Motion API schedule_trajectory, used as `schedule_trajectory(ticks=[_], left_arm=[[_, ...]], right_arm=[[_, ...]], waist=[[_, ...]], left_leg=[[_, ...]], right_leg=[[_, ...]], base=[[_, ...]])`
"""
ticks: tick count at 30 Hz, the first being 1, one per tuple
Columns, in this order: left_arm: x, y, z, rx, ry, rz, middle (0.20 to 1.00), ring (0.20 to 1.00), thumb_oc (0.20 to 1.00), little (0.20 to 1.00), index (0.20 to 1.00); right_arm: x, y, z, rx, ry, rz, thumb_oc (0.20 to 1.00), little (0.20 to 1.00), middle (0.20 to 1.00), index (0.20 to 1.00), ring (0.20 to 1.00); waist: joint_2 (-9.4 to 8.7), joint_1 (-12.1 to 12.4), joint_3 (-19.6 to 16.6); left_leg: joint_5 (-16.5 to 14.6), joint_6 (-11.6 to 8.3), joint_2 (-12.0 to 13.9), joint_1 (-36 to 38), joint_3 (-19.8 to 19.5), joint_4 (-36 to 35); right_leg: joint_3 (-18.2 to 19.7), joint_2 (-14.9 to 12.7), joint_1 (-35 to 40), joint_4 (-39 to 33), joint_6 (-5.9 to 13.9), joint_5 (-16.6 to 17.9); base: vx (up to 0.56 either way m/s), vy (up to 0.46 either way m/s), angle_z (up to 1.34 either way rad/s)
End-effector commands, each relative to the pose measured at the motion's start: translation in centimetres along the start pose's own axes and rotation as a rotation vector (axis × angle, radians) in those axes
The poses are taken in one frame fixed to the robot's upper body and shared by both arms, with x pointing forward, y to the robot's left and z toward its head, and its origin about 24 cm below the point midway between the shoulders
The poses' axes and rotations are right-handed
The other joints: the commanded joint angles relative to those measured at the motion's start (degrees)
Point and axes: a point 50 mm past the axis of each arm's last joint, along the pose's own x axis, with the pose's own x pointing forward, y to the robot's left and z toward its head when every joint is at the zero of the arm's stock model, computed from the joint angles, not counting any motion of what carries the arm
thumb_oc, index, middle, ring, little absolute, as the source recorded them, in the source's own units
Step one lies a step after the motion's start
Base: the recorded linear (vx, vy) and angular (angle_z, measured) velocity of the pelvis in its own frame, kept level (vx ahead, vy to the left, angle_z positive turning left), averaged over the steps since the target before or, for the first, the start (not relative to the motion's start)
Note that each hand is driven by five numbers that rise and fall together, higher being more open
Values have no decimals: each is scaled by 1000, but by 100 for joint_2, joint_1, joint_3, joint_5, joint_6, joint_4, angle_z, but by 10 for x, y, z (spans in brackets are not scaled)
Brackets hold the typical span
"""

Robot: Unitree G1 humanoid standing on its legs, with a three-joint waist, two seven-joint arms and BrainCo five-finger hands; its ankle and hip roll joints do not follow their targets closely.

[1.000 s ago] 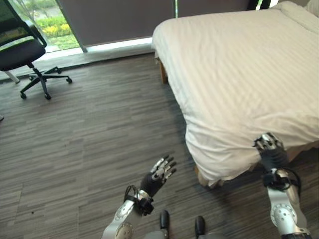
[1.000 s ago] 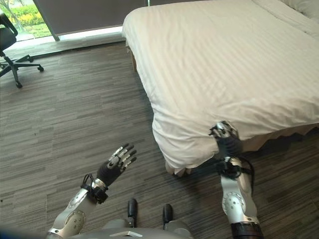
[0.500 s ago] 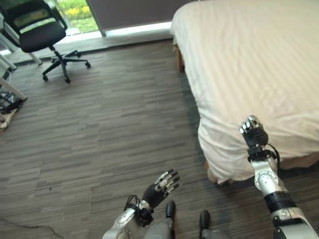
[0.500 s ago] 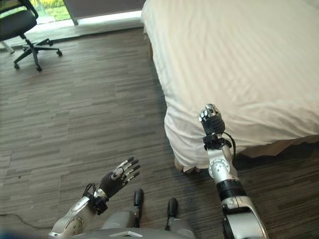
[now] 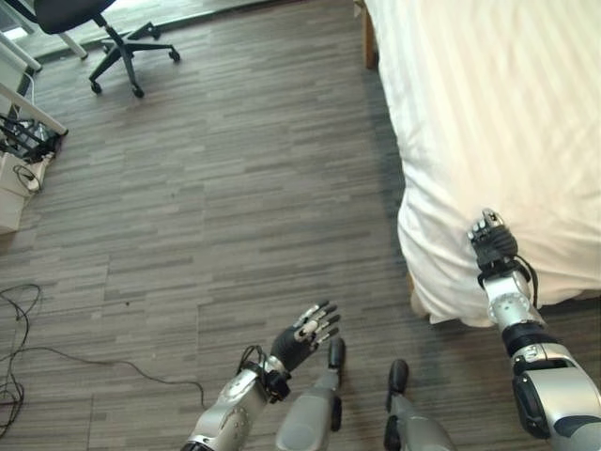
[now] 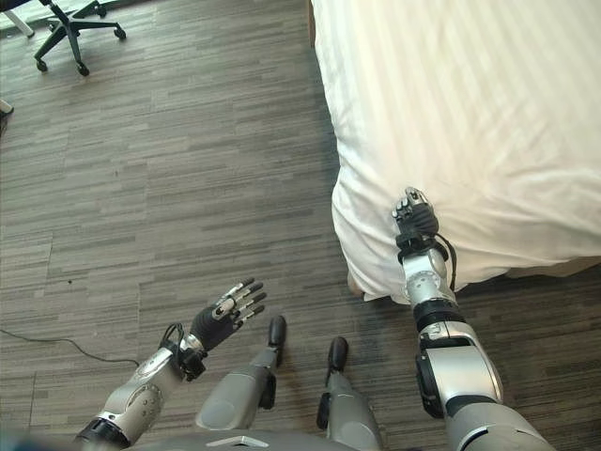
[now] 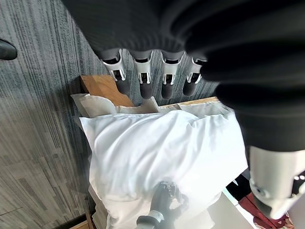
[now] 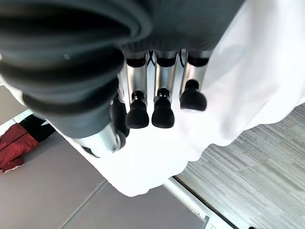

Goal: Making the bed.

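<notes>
The bed's white striped duvet (image 5: 488,113) takes up the right side and hangs over the near corner (image 6: 376,254). My right hand (image 5: 492,242) rests against that corner near its top edge. In the right wrist view its fingers (image 8: 163,107) are curled over the white cloth with the thumb close by, and no cloth shows between them. My left hand (image 6: 225,319) hovers low over the floor, away from the bed, with its fingers (image 7: 143,78) straight and spread. The left wrist view looks across at the duvet corner (image 7: 162,148) and the right hand (image 7: 167,200).
A black office chair (image 5: 89,23) stands far off at the upper left. White furniture (image 5: 19,141) and loose cables (image 5: 28,319) sit along the left edge. A wooden bed leg (image 7: 102,88) shows under the duvet corner. Grey plank floor (image 5: 235,188) lies between.
The whole picture has shifted, so the camera moved. My right hand has moved down and closed its fingers further. The left hand stays spread.
</notes>
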Motion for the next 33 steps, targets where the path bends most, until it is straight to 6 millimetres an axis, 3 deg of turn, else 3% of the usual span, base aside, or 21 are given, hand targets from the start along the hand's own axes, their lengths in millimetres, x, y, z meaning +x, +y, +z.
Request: schedule_trajectory(ticks=[1,4,7,16,24,28,33], left_arm=[[9,-9,9,26,-46,-65,1000,1000,1000,1000,1000],[10,-9,12,30,-61,-55,1000,1000,1000,1000,1000],[10,-8,13,31,-69,-48,1000,1000,1000,1000,1000],[13,-8,14,23,-85,-43,1000,1000,1000,1000,1000],[15,-12,16,24,-97,-56,1000,1000,1000,1000,1000],[15,-13,15,28,-92,-65,1000,1000,1000,1000,1000],[15,-15,17,36,-99,-73,1000,1000,1000,1000,1000]], right_arm=[[5,3,15,37,-43,10,200,200,200,200,200],[-5,-14,3,50,-12,-41,200,200,200,200,200],[-9,-23,-1,56,-2,-69,200,200,200,200,200],[-37,-77,-16,77,54,-274,200,200,200,200,200],[-61,-120,-8,94,45,-465,200,200,200,200,200],[-70,-131,-9,100,51,-512,200,200,200,200,200],[-94,-157,-7,76,77,-627,200,200,200,200,200]], waist=[[-179,128,-67],[-150,78,-14],[-134,59,8],[-38,-17,174],[63,-96,279],[88,-111,306],[118,-185,341]], left_leg=[[-246,24,-237,67,-291,31],[-241,21,-242,29,-296,31],[-236,23,-252,4,-315,31],[-244,30,-261,-113,-271,31],[-256,26,-274,-203,-235,31],[-267,34,-274,-219,-207,31],[-285,40,-282,-242,-186,31]], right_leg=[[-5,-319,-361,61,388,605],[-25,-321,-395,61,384,598],[-25,-325,-420,61,387,599],[31,-330,-570,61,413,617],[56,-346,-685,61,441,625],[73,-341,-711,61,444,629],[101,-348,-747,61,450,630]], base=[[0,0,0],[0,0,0],[0,0,0],[0,0,0],[0,0,0],[7,4,-4],[2,10,-3]])
